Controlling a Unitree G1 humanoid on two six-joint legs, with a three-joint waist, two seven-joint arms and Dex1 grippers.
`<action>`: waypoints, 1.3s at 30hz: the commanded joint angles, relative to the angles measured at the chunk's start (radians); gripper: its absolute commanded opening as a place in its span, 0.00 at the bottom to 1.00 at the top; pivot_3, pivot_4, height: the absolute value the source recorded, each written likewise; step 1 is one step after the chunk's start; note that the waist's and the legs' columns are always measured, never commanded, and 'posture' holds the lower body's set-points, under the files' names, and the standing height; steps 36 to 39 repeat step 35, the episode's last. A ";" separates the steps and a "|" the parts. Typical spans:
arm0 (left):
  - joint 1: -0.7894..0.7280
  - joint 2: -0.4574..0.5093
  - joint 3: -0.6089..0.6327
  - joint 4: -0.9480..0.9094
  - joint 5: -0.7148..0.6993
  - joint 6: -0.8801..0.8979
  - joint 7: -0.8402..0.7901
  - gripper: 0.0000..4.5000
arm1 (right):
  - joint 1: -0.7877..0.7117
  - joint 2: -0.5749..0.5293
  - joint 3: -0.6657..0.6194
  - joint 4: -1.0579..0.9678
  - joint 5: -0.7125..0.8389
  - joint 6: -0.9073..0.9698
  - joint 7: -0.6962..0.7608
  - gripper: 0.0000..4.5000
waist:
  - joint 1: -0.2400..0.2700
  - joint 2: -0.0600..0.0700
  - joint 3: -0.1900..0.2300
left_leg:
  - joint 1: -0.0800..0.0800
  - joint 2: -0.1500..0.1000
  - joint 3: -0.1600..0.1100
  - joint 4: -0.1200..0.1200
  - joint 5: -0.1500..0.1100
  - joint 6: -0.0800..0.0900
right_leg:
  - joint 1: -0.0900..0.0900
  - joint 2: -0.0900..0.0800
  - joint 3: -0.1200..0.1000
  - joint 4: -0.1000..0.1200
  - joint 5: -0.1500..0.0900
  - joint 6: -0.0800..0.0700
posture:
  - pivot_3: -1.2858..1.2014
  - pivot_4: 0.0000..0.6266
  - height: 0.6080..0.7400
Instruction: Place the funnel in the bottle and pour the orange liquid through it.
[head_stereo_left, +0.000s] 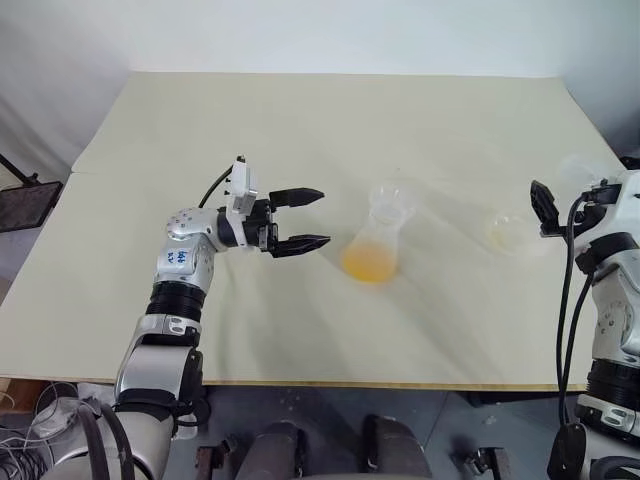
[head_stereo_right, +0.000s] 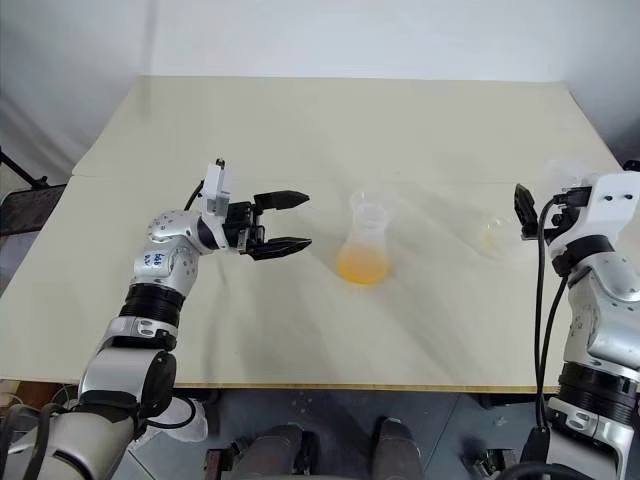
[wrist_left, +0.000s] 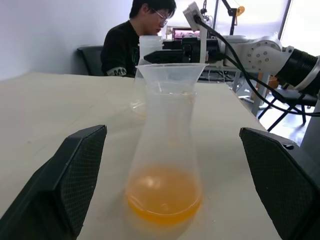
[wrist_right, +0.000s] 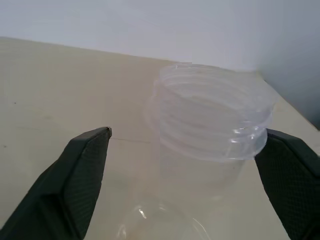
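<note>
Our right gripper (wrist_right: 185, 145) stands wide open around the neck of the larger flask; our left gripper (head_stereo_left: 303, 218), around nothing. We judge pouring done: orange liquid (head_stereo_left: 370, 264) covers the bottom of the clear conical bottle (head_stereo_left: 378, 243), small clear funnel (wrist_left: 171, 71) seated in it mid-table.

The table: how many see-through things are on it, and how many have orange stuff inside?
See-through with orange liquid inside: 1, the bottle wearing the funnel.
See-through funnels: 1.
See-through with only a faint tint left: 1, the larger flask by the right gripper.
Total on the table: 3.
</note>
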 joint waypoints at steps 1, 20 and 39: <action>0.007 0.015 0.004 -0.028 0.011 0.005 0.039 1.00 | 0.000 -0.053 -0.040 -0.078 0.045 0.010 0.007 1.00 | 0.000 0.000 0.000 | 0.000 0.000 0.000 0.000 0.000 0.000 | 0.000 0.000 0.000 0.000 0.000 0.000 | 0.52 0.24 1.00; 0.138 0.099 0.034 -0.133 -0.038 0.026 0.009 1.00 | 0.194 -0.262 -0.109 -0.371 0.415 0.140 0.389 1.00 | 0.009 0.000 0.000 | 0.000 0.001 0.000 0.000 0.000 0.000 | 0.000 0.000 -0.001 -0.001 0.000 0.000 | 0.52 0.24 1.00; 0.282 0.206 0.070 -0.168 -0.052 0.002 -0.019 1.00 | 0.725 -0.263 -0.163 -0.322 0.290 -0.126 0.772 1.00 | 0.011 -0.001 0.000 | 0.004 0.000 0.002 0.001 -0.001 0.001 | 0.005 -0.001 0.002 -0.004 0.001 0.001 | 0.52 0.24 1.00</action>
